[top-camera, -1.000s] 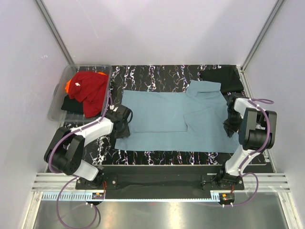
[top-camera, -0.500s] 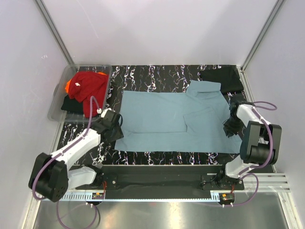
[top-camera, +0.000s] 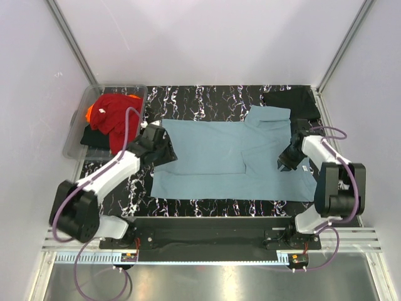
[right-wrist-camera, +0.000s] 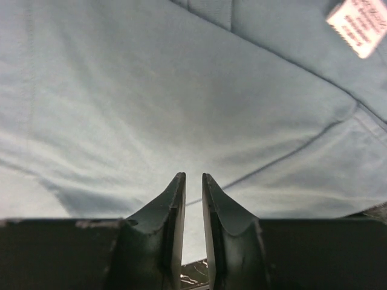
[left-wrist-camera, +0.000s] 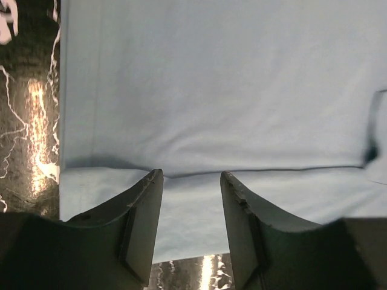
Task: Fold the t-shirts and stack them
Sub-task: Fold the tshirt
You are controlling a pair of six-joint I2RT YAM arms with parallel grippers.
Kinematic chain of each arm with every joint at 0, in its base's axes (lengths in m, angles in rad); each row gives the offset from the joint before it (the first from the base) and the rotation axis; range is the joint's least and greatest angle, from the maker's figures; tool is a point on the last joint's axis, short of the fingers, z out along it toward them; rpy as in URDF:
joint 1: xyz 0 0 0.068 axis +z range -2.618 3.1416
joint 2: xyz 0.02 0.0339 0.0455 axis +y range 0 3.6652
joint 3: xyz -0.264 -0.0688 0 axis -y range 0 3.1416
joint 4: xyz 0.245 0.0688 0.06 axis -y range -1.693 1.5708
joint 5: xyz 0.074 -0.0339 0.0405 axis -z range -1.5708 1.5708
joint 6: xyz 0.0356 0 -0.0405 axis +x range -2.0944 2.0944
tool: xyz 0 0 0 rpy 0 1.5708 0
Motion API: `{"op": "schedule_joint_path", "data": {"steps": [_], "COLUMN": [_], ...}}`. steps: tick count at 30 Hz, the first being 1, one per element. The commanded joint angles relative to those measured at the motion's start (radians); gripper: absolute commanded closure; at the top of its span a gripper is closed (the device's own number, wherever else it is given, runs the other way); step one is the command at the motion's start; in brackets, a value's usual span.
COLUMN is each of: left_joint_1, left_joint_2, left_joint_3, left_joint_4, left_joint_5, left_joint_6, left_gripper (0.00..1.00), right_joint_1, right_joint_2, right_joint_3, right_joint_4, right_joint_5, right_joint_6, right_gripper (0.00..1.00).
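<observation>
Teal-blue t-shirt (top-camera: pixel 232 157) lies flat, part-folded, across the black marbled table (top-camera: pixel 207 99). My left gripper (left-wrist-camera: pixel 191 176) hangs over its left hem, jaws apart, nothing btwn them. My right gripper (right-wrist-camera: pixel 193 178) is low over the shirt's right side, jaws nearly together w/ a slim gap; can't tell if cloth's pinched. Black t-shirt (top-camera: pixel 291 103) lies at the far right corner.
</observation>
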Motion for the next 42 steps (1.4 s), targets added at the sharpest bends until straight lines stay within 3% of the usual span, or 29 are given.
{"op": "schedule_joint_path", "data": {"steps": [1,7,11,18,23,25,26,27,31,36,42], "left_joint_1": [0.009,0.011,0.011,-0.003,0.002,0.002,0.002,0.003,0.029,0.084,0.109], "left_joint_2": [0.079,0.205,0.166,0.008,-0.12,-0.115,-0.098,-0.086,0.007,0.127,0.262], "left_joint_3": [0.0,-0.061,-0.167,-0.23,-0.072,0.047,0.086,0.156,0.305,0.428,0.539], "left_joint_4": [-0.004,-0.053,-0.048,-0.053,-0.106,-0.129,-0.139,-0.145,-0.168,-0.168,-0.176], "left_joint_5": [-0.017,-0.095,-0.141,-0.097,-0.054,-0.022,-0.012,0.004,0.058,0.112,0.17], "left_joint_6": [0.003,-0.034,-0.072,-0.078,0.035,0.107,0.127,0.171,0.265,0.31,0.368], "left_gripper": [0.52,0.5,0.5,0.5,0.44,0.4,0.37,0.37,0.37,0.37,0.38], "right_joint_1": [0.002,0.002,0.002,0.002,0.002,0.002,0.002,-0.006,-0.027,-0.089,-0.145], "right_joint_2": [0.074,0.145,0.095,-0.023,-0.048,-0.05,-0.051,-0.054,-0.005,0.238,0.429], "right_joint_3": [0.018,-0.033,-0.075,-0.109,0.056,0.152,0.18,0.205,0.39,0.633,0.78], "right_joint_4": [0.027,-0.008,-0.077,-0.099,-0.123,-0.097,-0.08,-0.053,0.036,0.018,0.081], "right_joint_5": [-0.004,0.056,0.149,0.094,0.031,-0.009,-0.022,-0.041,-0.075,-0.09,-0.205], "right_joint_6": [0.02,0.043,0.071,0.056,-0.049,-0.11,-0.124,-0.144,-0.246,-0.288,-0.359], "right_gripper": [0.77,0.79,0.79,0.78,0.73,0.69,0.59,0.55,0.53,0.55,0.54]}}
